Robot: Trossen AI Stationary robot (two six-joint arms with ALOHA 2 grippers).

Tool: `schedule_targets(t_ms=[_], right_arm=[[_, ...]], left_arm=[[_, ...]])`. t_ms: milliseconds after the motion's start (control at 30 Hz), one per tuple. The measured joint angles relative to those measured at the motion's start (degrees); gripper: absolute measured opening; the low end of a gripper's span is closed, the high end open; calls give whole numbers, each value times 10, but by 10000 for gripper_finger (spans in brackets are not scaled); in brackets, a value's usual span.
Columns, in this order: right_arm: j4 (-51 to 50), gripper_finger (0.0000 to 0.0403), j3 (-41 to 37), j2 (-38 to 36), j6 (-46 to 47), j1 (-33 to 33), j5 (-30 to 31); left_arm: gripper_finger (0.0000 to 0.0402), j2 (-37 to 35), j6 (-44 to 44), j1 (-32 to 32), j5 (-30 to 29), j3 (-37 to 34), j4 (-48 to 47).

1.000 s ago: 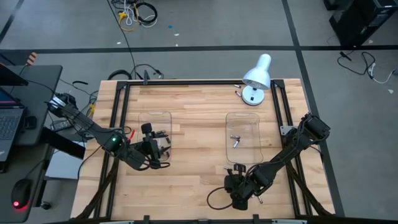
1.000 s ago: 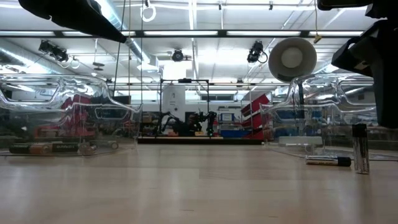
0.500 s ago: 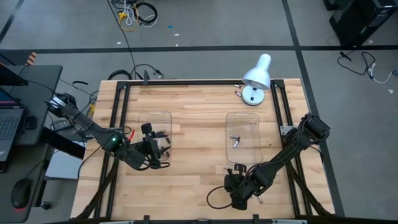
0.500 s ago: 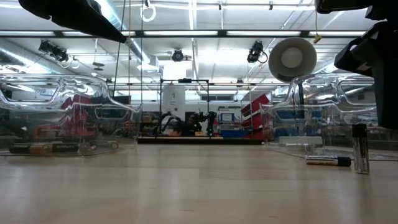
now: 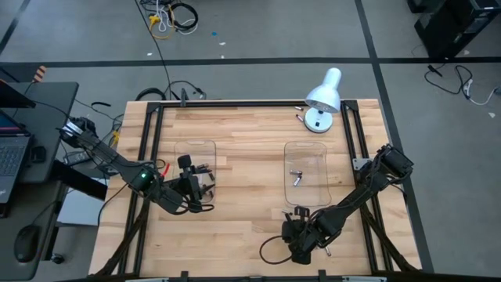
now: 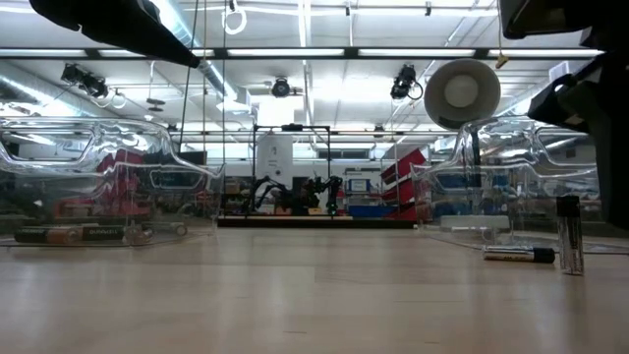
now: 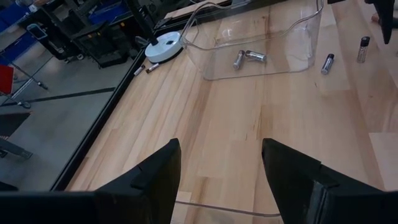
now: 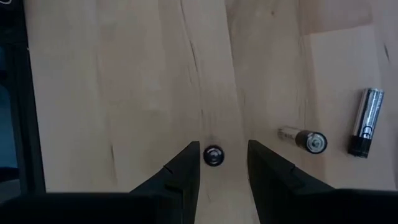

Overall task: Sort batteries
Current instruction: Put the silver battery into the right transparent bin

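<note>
Right gripper (image 8: 219,163) low at the frame's bottom centre, fingers narrowly parted around an upright battery (image 8: 213,155), not closed on it. Left gripper (image 7: 221,171) part open over the left clear tray. Two loose batteries (image 8: 367,122) at right; no readable labels.

Pale wood, clear plastic, bright metal

The table (image 5: 250,157) is smooth, matt, light wooden board; the trays (image 7: 261,37) are glossy see-through plastic; the batteries (image 8: 365,121) are shiny silver metal with dark ends — the lamp (image 5: 322,98) a smooth white, the gripper fingers (image 7: 155,180) matt black.
</note>
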Motion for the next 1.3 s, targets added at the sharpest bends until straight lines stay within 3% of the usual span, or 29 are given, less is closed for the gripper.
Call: schedule_targets(t_ms=[367,967,1133,1300], right_arm=[[1,116,0,0,4,0,0],[1,51,0,0,2,0,-15],[-2,67,0,0,1,1,-25],[-3,108,0,1,2,0,-39]], left_arm=[[223,0,0,0,0,0,0],[223,0,0,0,0,0,0],[223,0,0,0,0,0,0],[223,0,0,0,0,0,0]])
